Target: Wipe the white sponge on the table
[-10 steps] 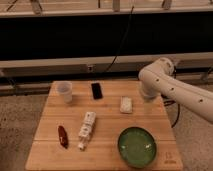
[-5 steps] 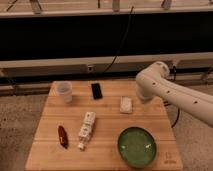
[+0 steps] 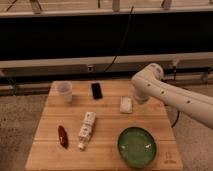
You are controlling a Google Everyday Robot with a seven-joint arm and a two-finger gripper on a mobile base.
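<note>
The white sponge [image 3: 126, 104] lies flat on the bamboo table [image 3: 105, 150], right of the middle and towards the far edge. My white arm reaches in from the right, bent at its elbow above the table's far right part. The gripper [image 3: 137, 100] hangs at the lower end of the arm, just right of the sponge and well above the tabletop. It does not touch the sponge.
A translucent cup [image 3: 64, 92] stands at the far left. A black phone-like slab [image 3: 96, 90] lies beside it. A white labelled bottle [image 3: 86, 130] lies in the middle, a red object [image 3: 62, 136] at the left, a green plate [image 3: 136, 146] at the front right.
The arm has swung left and lower, bringing the gripper closer to the sponge. The objects on the table have not moved.
</note>
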